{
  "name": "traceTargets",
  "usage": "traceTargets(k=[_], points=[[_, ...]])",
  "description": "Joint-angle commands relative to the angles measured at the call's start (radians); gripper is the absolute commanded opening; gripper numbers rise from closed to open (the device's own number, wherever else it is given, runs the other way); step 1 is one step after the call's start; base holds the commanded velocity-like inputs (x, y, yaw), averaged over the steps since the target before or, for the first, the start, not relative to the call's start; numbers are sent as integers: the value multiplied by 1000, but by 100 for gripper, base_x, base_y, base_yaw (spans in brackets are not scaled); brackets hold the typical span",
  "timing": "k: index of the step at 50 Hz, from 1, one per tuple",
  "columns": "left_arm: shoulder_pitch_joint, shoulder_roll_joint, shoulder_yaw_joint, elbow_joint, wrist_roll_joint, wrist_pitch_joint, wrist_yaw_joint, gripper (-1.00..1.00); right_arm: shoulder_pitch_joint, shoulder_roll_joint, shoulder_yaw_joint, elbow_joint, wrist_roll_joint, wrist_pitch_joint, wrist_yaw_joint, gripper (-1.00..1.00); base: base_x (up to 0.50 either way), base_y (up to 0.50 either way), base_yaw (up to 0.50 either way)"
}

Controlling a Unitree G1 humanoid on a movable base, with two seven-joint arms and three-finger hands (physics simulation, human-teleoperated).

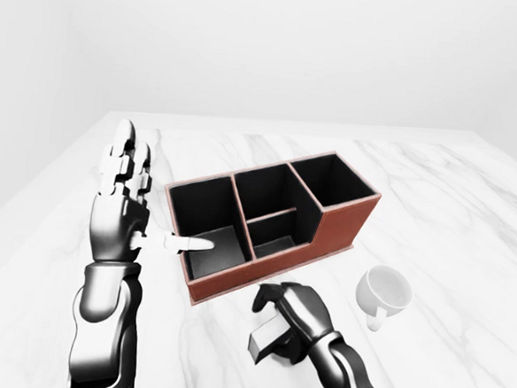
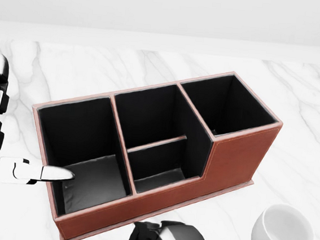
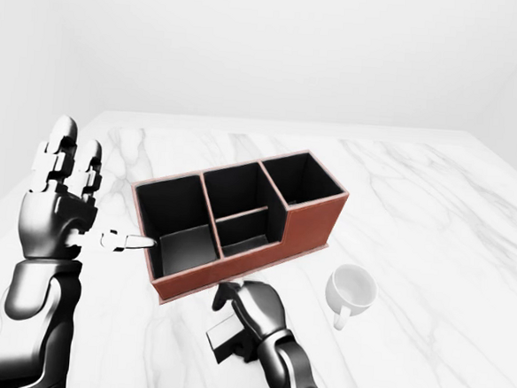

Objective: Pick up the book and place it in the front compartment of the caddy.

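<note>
A bare simulated room: a white marble table (image 1: 436,189) against blank pale walls (image 1: 278,44), holding a desk caddy (image 1: 345,220) and a mug (image 1: 384,292).

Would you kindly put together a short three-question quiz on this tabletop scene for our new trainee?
1. True or false: the robot's right hand has its fingers curled over the small dark book on the white marble table.
2. Multiple choice: in the left-eye view, the white ceramic mug lies (A) inside the caddy, (B) to the right of the reddish-brown leather caddy, apart from it, (C) under the left hand.
3. Fill in: the left hand is held with fingers ____ beside the caddy's left end.

Key: 1 true; 2 B; 3 open.
</note>
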Motion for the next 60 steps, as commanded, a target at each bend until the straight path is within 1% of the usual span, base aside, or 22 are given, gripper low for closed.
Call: traceTargets(k=[1,9,15,24,32,39,45,50,51,54,55,60], points=[[-1,1,2,-1,0,0,0,100,18,0,2,80,-36,0,-17,-100,0,0,0],[1,0,1,-4,0,0,1,100,17,1,-1,53,-30,0,0,-100,0,0,0],[3,-1,0,-9,1,0,1,100,7,4,-25,8,-13,0,38,-100,0,0,0],[0,0,2,-1,0,0,1,100,-30,21,-76,-117,7,0,150,-100,0,0,0],[-1,0,2,2,0,0,1,100,-53,30,-105,-155,12,0,190,-100,0,0,0],[-1,1,1,6,0,0,2,100,-96,46,-139,-214,17,0,253,-100,0,0,0],[0,0,1,8,1,0,2,100,-126,55,-156,-255,11,27,296,-100,0,0,0],[0,0,1,10,1,0,3,100,-162,61,-182,-292,8,56,343,-100,0,0,0],[0,0,0,8,1,0,3,100,-169,62,-188,-309,7,66,360,-100,0,0,0],[0,0,-1,11,2,0,3,100,-182,64,-199,-328,5,78,381,-100,0,0,0],[0,0,-1,13,2,0,2,100,-193,65,-206,-339,4,87,395,-100,0,0,0],[1,0,-1,10,2,0,3,100,-223,69,-220,-355,1,107,423,-100,0,0,0]])
